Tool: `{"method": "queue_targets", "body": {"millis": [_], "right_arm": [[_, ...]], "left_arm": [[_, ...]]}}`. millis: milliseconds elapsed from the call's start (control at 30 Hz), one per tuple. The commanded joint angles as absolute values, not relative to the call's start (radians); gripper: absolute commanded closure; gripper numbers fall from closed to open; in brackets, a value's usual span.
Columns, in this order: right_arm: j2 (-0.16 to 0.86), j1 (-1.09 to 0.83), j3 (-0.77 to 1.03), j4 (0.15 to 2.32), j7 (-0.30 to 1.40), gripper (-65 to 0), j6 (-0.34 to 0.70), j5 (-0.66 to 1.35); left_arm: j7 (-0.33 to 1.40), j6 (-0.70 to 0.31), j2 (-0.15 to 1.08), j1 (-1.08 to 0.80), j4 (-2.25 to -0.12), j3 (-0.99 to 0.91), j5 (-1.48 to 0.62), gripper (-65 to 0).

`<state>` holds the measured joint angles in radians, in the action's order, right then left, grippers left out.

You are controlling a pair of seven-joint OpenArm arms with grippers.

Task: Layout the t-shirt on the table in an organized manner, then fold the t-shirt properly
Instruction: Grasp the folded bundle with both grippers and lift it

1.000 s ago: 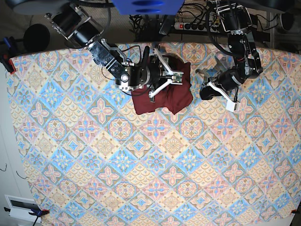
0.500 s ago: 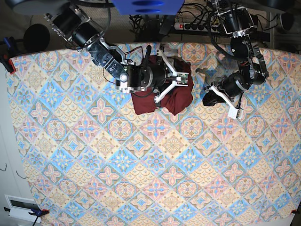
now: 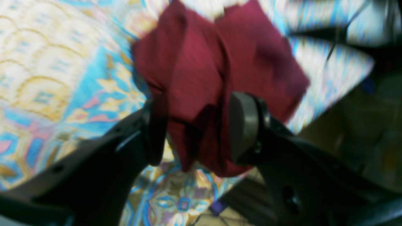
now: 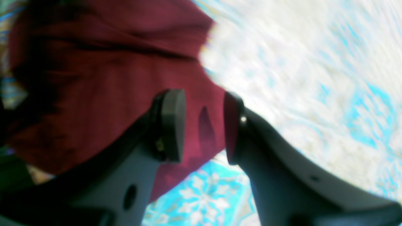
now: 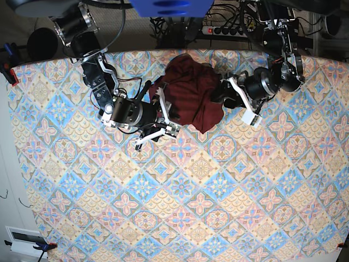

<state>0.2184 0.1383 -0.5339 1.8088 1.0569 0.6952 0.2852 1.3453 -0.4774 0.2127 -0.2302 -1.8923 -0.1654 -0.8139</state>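
Observation:
The maroon t-shirt (image 5: 191, 95) lies bunched in a rumpled heap near the back edge of the patterned table (image 5: 218, 191). My right gripper (image 5: 169, 117) sits at the heap's left side, white fingers spread. In the right wrist view its jaws (image 4: 201, 125) stand open over the t-shirt's (image 4: 110, 78) edge, gripping nothing. My left gripper (image 5: 224, 94) reaches the heap's right side. In the blurred left wrist view its fingers (image 3: 194, 128) stand apart, with folds of the t-shirt (image 3: 220, 62) between and beyond them.
A power strip (image 5: 229, 30) and cables lie just behind the table's back edge, close to the heap. Clamps (image 5: 8, 63) hold the cloth at the left edge. A white box (image 5: 24, 238) sits at the lower left corner.
The left gripper has swung in from the right to the shirt's edge and opened. The right arm has pulled back and down to the left. The shirt now sits higher and more bunched.

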Motion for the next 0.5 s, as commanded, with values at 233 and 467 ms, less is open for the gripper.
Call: {"method": "queue_targets", "body": {"millis": [233, 467], "right_arm": [[0.211, 0.157, -0.527, 1.824, 1.024, -20.0, 0.698, 0.308], [0.211, 0.157, -0.527, 1.824, 1.024, -20.0, 0.698, 0.308]], "left_arm": [[1.331, -0.473, 0.277, -0.254, -1.908, -0.133, -0.822, -31.7], [1.271, -0.473, 0.317, -0.259, -1.876, -0.162, -0.779, -31.7]]}}
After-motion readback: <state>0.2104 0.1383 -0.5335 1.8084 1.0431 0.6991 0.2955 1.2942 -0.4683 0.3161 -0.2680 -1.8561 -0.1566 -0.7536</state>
